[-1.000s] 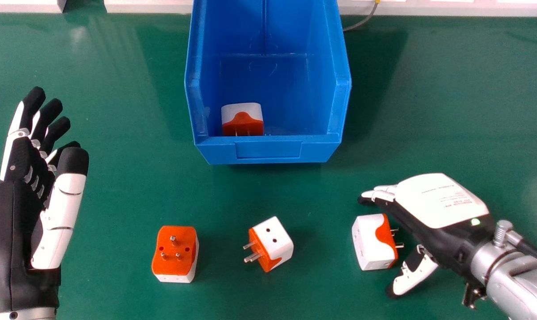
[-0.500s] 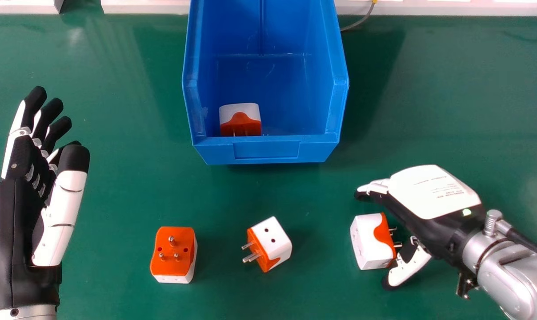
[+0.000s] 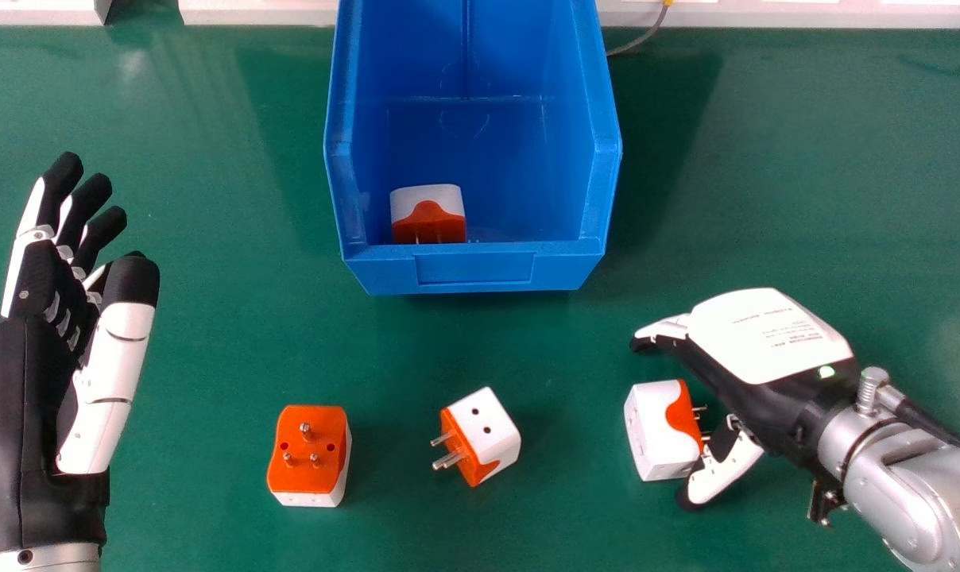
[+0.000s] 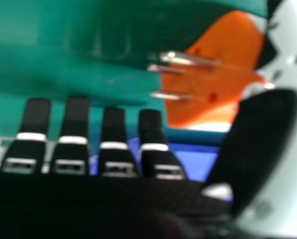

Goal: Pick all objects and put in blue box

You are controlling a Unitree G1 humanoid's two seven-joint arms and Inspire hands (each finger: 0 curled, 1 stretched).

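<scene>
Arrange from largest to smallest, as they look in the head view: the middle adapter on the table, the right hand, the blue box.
1. Blue box
2. Right hand
3. Middle adapter

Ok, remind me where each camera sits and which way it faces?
Head view: on the robot's head, looking forward and down at the green table, blue box and adapters; left hand and right hand show.
Right hand view: at the right hand, looking past its own fingers and thumb at an adapter's pin side.
Shared: right hand, table, the rightmost adapter, and, by its blue, probably the box.
</scene>
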